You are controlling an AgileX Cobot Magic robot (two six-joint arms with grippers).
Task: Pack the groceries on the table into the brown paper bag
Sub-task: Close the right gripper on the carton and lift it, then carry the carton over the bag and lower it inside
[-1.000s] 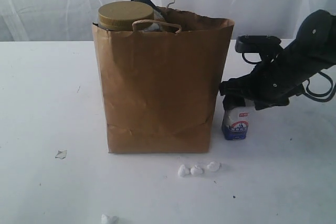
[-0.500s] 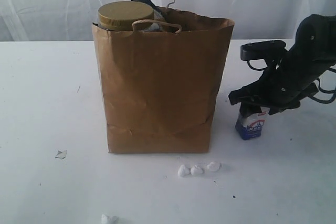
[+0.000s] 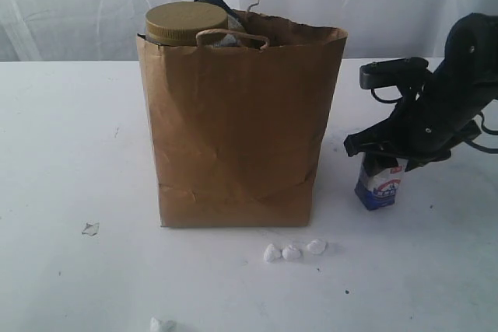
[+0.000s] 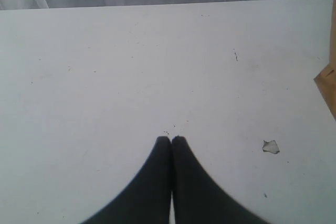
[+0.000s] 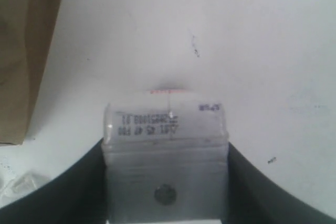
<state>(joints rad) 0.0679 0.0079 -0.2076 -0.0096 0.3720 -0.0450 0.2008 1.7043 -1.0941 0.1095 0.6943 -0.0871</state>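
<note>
Left gripper (image 4: 171, 139): fingers (image 4: 156, 174) pressed together, tips touching
Worktop (image 4: 105, 77): white, faintly specked
Scrap (image 4: 271, 147): small, pale, flat on the worktop
Brown paper bag (image 4: 328, 84): only a sliver shows

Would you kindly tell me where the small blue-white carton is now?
In the exterior view, the small blue-white carton sits right of the brown paper bag, between the fingers of the right gripper.

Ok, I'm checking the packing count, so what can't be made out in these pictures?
- Bag contents below the jar lid: exterior view, paper wall hides them.
- Carton top: exterior view, right pincer covers it.
- Carton's printed code: right wrist view, blurred.
- Left pincer: outside the exterior view.
</note>
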